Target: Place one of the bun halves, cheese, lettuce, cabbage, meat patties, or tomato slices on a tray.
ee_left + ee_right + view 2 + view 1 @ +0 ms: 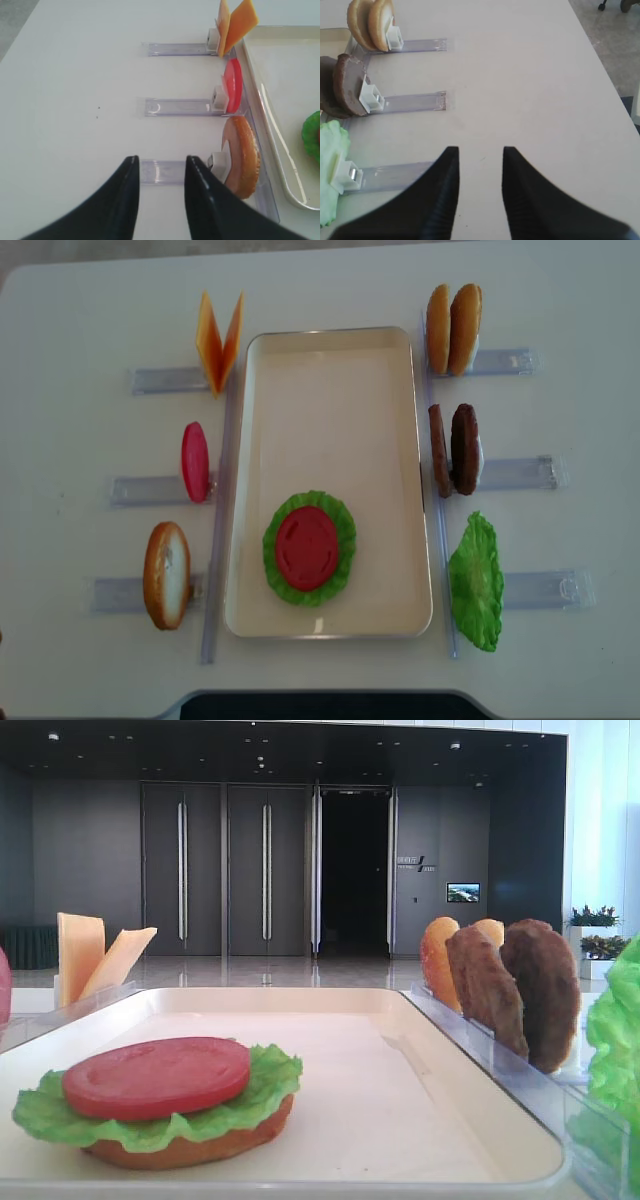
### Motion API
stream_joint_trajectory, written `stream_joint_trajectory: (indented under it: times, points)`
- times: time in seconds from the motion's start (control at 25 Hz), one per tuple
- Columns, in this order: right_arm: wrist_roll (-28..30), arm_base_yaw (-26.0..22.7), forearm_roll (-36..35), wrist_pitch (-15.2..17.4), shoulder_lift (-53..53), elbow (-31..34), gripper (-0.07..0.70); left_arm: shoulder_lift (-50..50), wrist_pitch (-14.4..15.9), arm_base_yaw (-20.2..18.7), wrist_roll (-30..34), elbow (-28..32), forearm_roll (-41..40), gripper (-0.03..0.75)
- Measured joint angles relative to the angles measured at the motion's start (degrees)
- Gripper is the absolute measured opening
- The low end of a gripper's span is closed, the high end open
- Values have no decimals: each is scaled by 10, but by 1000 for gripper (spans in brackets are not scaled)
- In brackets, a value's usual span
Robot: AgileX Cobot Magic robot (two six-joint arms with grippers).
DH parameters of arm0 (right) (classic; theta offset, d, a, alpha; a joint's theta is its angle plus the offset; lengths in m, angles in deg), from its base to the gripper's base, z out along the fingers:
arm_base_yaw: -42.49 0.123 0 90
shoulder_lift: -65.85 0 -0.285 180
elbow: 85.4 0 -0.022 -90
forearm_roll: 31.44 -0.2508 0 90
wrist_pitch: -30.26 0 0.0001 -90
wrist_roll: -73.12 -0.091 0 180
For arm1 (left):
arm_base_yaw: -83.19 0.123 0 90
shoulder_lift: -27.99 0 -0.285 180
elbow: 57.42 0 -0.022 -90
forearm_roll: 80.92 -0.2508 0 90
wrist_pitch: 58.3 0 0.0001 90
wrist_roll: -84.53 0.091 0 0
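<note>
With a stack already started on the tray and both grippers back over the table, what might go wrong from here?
1. The tomato slice on the lettuce and bun half sits near the tray's front; another layer could nudge it.
2. The meat patties stand close together, so a grasp may catch both.
3. The left gripper points at the rack beside an upright bun half and may tip it.

light: bright, even, soft shadows | low view: dark hall behind, daylight blown out at right edge | glare: sheen on tray point(280, 165) rim, clear racks point(180, 106) | blur: gripper fingers point(445, 200) soft, near lettuce point(615, 1020) unfocused
</note>
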Motion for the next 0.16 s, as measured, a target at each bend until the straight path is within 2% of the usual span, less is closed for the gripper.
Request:
stream_joint_trajectory:
  times: [0.16]
  points:
    - [0, 0, 0, 0, 0, 0, 238, 0, 0, 0, 0, 0, 0, 231]
